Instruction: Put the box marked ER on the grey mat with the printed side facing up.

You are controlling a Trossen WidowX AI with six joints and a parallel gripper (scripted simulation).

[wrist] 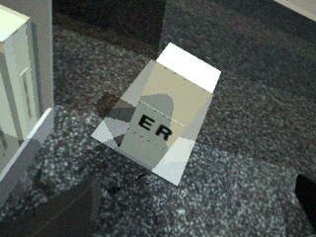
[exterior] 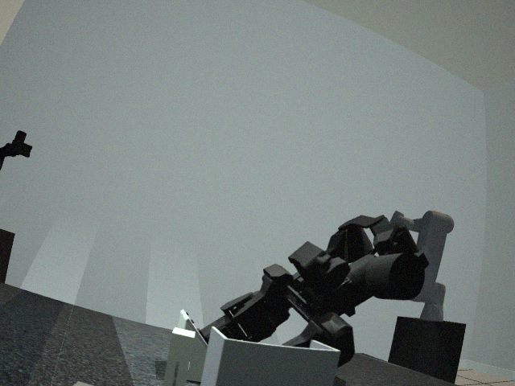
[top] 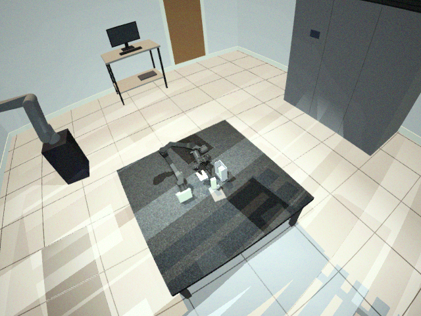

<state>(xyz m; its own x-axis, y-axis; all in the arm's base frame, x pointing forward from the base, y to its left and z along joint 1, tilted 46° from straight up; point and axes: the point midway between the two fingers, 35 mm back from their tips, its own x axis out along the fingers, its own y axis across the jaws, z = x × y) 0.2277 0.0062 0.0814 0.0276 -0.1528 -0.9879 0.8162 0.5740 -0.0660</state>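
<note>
The wrist view's left edge crops the bin [wrist: 40,143].

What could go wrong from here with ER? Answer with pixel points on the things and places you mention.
Box instability: ER box [wrist: 168,106] looks wider at its blank white end, possibly because that end is raised off the mat [wrist: 180,160]. It might tip or slide.
Contact: the open hand [top: 202,170] [exterior: 214,332] [wrist: 197,184] is close to the bin [top: 223,174] [exterior: 274,365] [wrist: 43,135]; a sideways retreat may clip its wall.

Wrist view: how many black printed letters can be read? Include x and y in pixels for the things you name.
2: a bold black E [wrist: 146,121] and, just right of it, a bold black R [wrist: 163,132], both on the same beige rectangular face [wrist: 183,91]. Letters on faces turned away may be hidden.
</note>
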